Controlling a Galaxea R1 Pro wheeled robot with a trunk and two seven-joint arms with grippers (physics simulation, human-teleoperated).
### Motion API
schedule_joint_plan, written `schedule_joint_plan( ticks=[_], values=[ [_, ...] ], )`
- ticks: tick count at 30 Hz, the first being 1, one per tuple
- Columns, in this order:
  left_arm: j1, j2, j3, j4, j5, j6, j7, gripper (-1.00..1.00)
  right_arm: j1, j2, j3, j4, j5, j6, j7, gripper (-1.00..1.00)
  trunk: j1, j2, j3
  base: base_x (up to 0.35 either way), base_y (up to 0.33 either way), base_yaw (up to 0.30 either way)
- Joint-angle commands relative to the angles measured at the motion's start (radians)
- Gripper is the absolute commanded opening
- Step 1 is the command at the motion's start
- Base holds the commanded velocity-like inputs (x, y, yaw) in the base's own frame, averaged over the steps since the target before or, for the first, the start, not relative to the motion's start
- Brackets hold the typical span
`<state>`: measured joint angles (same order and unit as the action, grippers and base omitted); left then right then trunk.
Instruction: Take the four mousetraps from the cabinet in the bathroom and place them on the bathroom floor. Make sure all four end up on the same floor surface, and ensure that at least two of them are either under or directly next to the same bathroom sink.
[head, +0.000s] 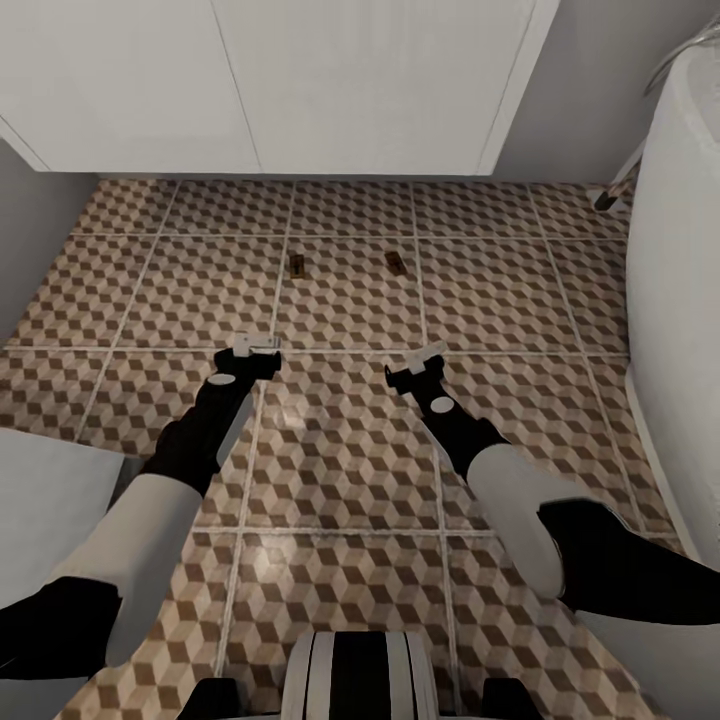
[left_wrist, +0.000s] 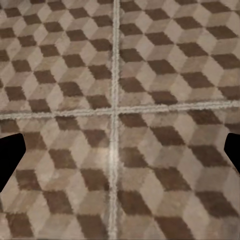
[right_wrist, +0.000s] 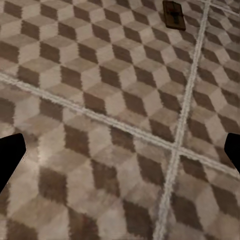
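Two small flat brown wooden mousetraps (head: 298, 265) (head: 396, 263) lie on the cube-patterned brown-beige tiled bathroom floor (head: 350, 470), ahead of both grippers. Left gripper (head: 257, 350) and right gripper (head: 428, 360) hover spread wide, empty, white vanity unit (head: 300, 80) beyond.

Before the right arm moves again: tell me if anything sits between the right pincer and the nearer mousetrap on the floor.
Nothing visible does. Between the right pincer and the nearer mousetrap lies only bare bathroom floor. The other mousetrap lies off to the side, out of that line.
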<state>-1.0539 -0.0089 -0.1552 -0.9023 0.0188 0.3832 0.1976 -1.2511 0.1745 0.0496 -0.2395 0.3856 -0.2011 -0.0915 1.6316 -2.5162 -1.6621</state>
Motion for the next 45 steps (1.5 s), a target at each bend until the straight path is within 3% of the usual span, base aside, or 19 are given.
schedule_joint_plan(
  ticks=[1, 6, 21, 30, 42, 45],
  values=[
    [0.000, 0.000, -0.003, 0.006, 0.002, 0.005, 0.006, 1.00, -0.001, 0.000, 0.005, 0.009, 0.006, -0.009, -0.010, 1.00, -0.001, 0.000, 0.003, 0.000, 0.000, 0.000],
    [0.000, 0.000, -0.003, 0.041, 0.003, 0.002, 0.005, 1.00, -0.001, -0.002, 0.005, 0.042, 0.006, -0.037, -0.011, 1.00, -0.003, 0.001, 0.023, 0.000, 0.000, 0.000],
    [0.001, -0.003, -0.003, 0.174, 0.003, -0.010, 0.002, 1.00, 0.001, -0.048, 0.005, 0.156, 0.006, -0.143, -0.012, 1.00, -0.010, 0.005, 0.081, 0.000, 0.000, 0.000],
    [0.001, -0.013, -0.003, 0.245, 0.003, -0.072, 0.002, 1.00, 0.004, -0.075, 0.004, 0.168, 0.005, -0.158, -0.012, 1.00, -0.014, 0.007, 0.116, 0.000, 0.000, 0.000],
    [0.001, -0.018, -0.003, 0.323, 0.003, -0.085, 0.002, 1.00, 0.008, -0.090, 0.005, 0.170, 0.005, -0.159, -0.013, 1.00, -0.019, 0.010, 0.162, 0.000, 0.000, 0.000],
    [0.001, -0.019, -0.003, 0.350, 0.003, -0.119, 0.002, 1.00, 0.010, -0.095, 0.005, 0.172, 0.004, -0.159, -0.013, 1.00, -0.020, 0.010, 0.174, 0.000, 0.000, 0.000]
  ],
)
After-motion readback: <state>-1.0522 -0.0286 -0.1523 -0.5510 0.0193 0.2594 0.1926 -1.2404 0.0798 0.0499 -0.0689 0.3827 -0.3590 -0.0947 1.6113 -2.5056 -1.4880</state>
